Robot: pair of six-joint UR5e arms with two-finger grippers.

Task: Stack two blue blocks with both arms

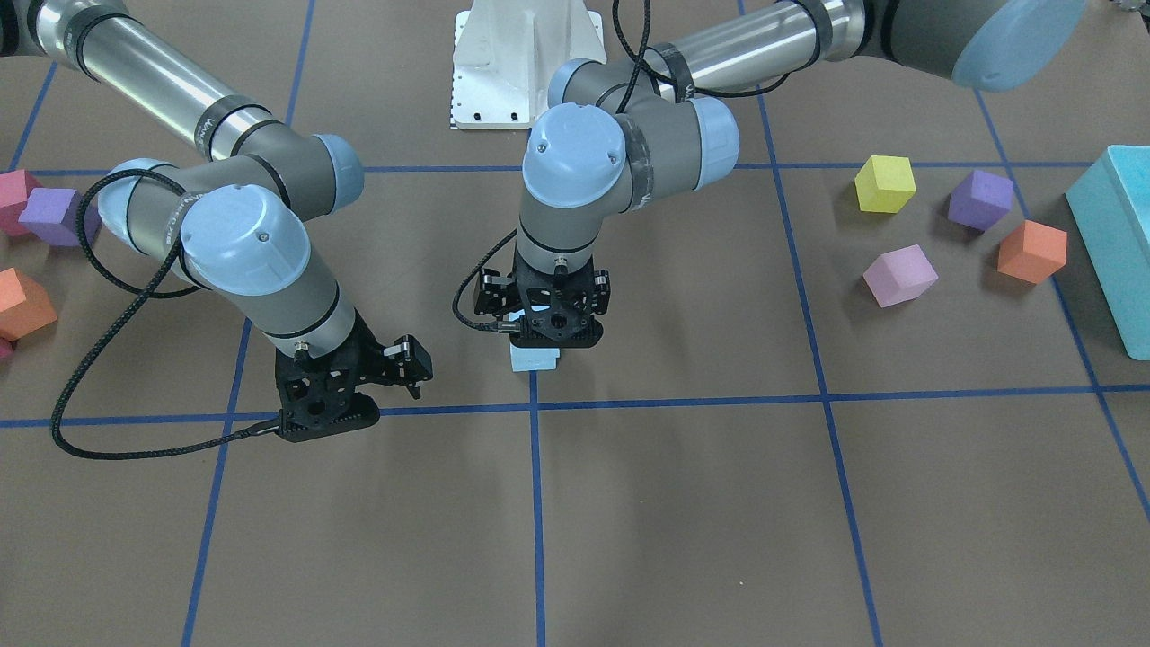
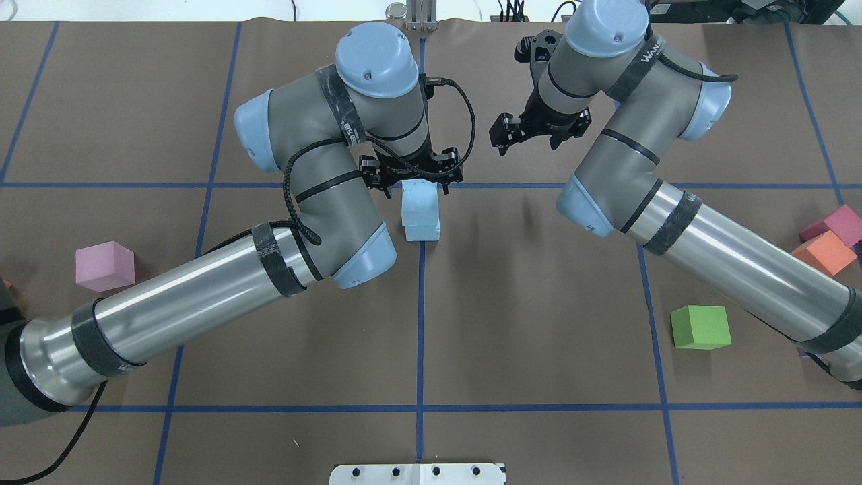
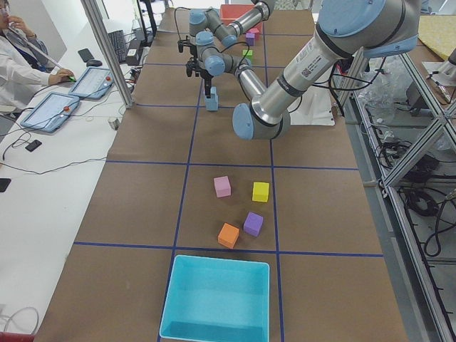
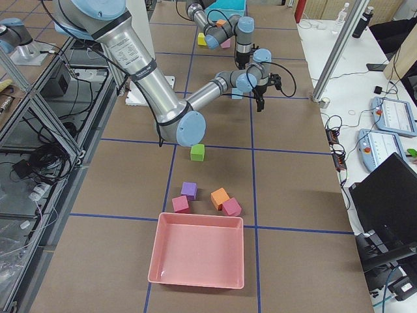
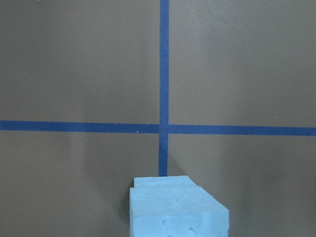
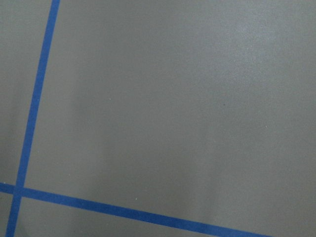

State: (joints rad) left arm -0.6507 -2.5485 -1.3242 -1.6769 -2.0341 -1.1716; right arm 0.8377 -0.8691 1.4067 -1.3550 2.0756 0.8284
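Observation:
Two pale blue blocks stand stacked at the crossing of the blue tape lines: the upper block (image 2: 419, 204) sits on the lower block (image 2: 424, 233), slightly offset. My left gripper (image 2: 413, 183) is straight above the stack and is open, not holding the upper block. From the front, only a strip of blue block (image 1: 535, 359) shows under the left gripper (image 1: 550, 341). The left wrist view shows the upper block (image 5: 177, 210) close at the bottom edge. My right gripper (image 2: 539, 135) hangs apart to the side, open and empty, over bare table; it also shows in the front view (image 1: 331, 424).
A pink cube (image 2: 104, 265) lies on the left; a green cube (image 2: 700, 327), an orange cube (image 2: 823, 252) and a magenta cube (image 2: 838, 225) on the right. A yellow cube (image 1: 885, 183), purple cube (image 1: 981, 199) and turquoise box (image 1: 1114, 243) lie at one end, a pink tray (image 4: 195, 257) at the other.

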